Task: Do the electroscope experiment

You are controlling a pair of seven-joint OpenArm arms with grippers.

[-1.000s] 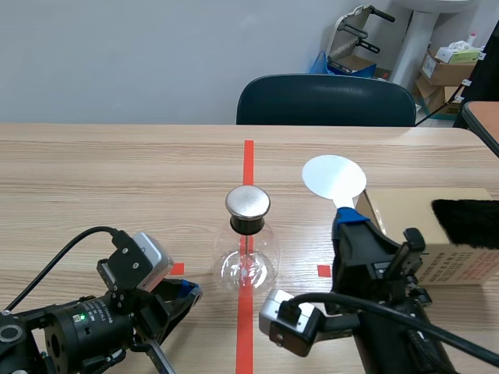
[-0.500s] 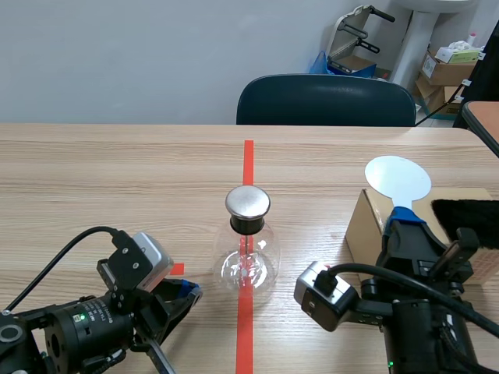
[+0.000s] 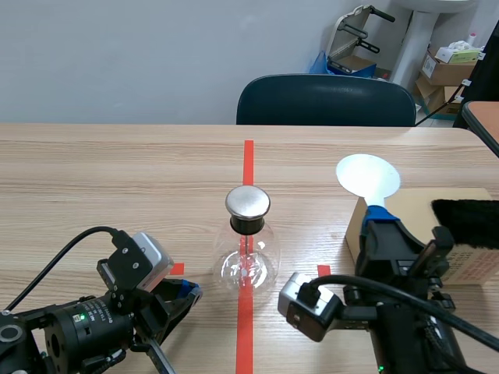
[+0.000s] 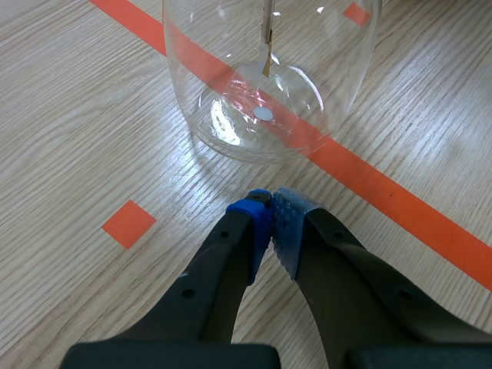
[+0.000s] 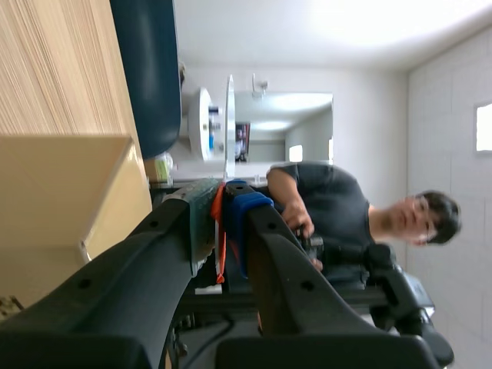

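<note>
Electroscope (image 3: pixel 247 257): clear glass flask, black neck, metal cap (image 3: pixel 248 202), on tabletop (image 3: pixel 117 171). Left tool (image 4: pixel 270 207) clenched empty by its base; right tool (image 3: pixel 380 215) grasping white disc paddle (image 3: pixel 367 175)

Pale wall (image 3: pixel 117 54); dark chair (image 3: pixel 326 101); stacked boxes (image 3: pixel 448 70)

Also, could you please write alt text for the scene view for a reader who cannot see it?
The right hand holds a white disc flat by a cardboard box. A glass electroscope stands in the middle, and the left hand rests shut nearby.
</note>
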